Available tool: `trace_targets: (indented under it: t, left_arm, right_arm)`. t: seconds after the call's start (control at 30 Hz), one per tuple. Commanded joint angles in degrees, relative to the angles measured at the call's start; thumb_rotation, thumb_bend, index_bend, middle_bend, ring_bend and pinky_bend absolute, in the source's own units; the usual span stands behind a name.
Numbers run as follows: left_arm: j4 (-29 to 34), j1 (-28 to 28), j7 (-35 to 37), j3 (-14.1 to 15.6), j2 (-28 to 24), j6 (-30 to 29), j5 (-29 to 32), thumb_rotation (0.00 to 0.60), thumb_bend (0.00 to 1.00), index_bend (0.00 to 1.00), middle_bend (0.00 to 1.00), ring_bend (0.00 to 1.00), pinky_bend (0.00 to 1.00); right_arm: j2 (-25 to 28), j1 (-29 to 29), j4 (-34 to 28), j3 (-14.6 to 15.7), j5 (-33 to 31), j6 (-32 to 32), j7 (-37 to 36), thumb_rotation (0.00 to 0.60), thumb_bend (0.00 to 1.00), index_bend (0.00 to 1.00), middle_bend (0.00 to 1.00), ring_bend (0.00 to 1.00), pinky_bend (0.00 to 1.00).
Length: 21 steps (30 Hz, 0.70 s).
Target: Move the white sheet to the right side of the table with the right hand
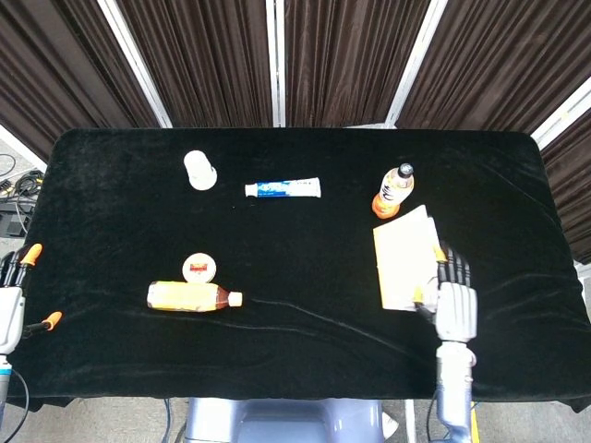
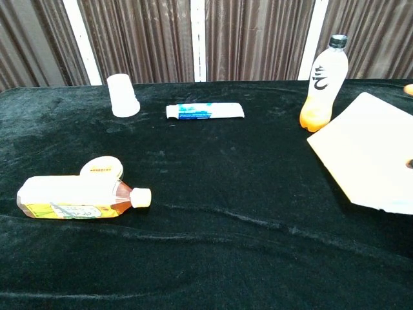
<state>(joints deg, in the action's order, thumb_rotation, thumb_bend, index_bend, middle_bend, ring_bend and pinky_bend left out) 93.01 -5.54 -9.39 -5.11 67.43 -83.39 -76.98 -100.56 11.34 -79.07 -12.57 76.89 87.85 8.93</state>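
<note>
Right robot hand gripping right edge of white sheet, thumb under, fingers on top. Sheet lying tilted at right side of black bench, just below upright orange bottle. Left robot hand hanging off bench's left edge, holding nothing, fingers apart. Toothpaste tube, white cup, lying tea bottle sitting well apart to the left.

Black-draped table: cup, toothpaste tube, orange bottle, tea bottle, round tin.
</note>
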Motion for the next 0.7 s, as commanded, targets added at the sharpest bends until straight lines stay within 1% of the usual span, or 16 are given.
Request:
trace_targets:
  t: [0.03,0.13,0.2,0.3,0.43,0.53,0.7]
  left_arm:
    - [0.01,-0.04,0.26,-0.10,0.04,-0.19,-0.25,0.600,0.12,0.00,0.00,0.00,0.00]
    - [-0.09,-0.07,0.62,-0.04,0.04,-0.36,-0.77,0.600,0.12,0.00,0.00,0.00,0.00]
    - [-0.20,-0.04,0.76,0.02,0.06,-0.54,-1.09,0.600,0.12,0.00,0.00,0.00,0.00]
    - [-0.21,0.00,1.08,0.08,0.02,-0.82,-1.57,0.600,0.12,0.00,0.00,0.00,0.00]
    - [-0.16,0.04,1.05,0.11,0.00,-0.97,-1.76,0.600,0.12,0.00,0.00,0.00,0.00]
    - [-0.09,0.09,0.78,0.25,0.04,-1.04,-1.91,0.600,0.12,0.00,0.00,0.00,0.00]
    - [0.01,0.22,0.71,0.26,-0.02,-1.22,-1.93,0.600,0.12,0.00,0.00,0.00,0.00]
  right_arm:
    - [1.81,-0.93,0.76,-0.39,-1.18,-0.64,-1.64,0.600,0.39,0.00,0.00,0.00,0.00]
    - [4.26,-1.36,0.52,0.08,-0.62,-1.06,-2.48,0.600,0.38,0.00,0.00,0.00,0.00]
    - [5.94,-1.61,-0.69,0.41,-0.20,-1.21,-2.35,0.600,0.37,0.00,0.00,0.00,0.00]
    - [9.18,-2.14,-3.64,0.82,0.32,-1.20,-1.43,0.600,0.33,0.00,0.00,0.00,0.00]
    - [13.37,-3.36,-7.82,0.85,0.39,-0.11,0.06,0.600,0.25,0.00,0.00,0.00,0.00]
    - [15.33,-3.95,-9.72,0.80,-0.45,-0.36,0.23,0.600,0.21,0.00,0.00,0.00,0.00]
    - [16.74,-4.28,-10.25,0.59,-1.68,-1.02,0.15,0.600,0.14,0.00,0.00,0.00,0.00]
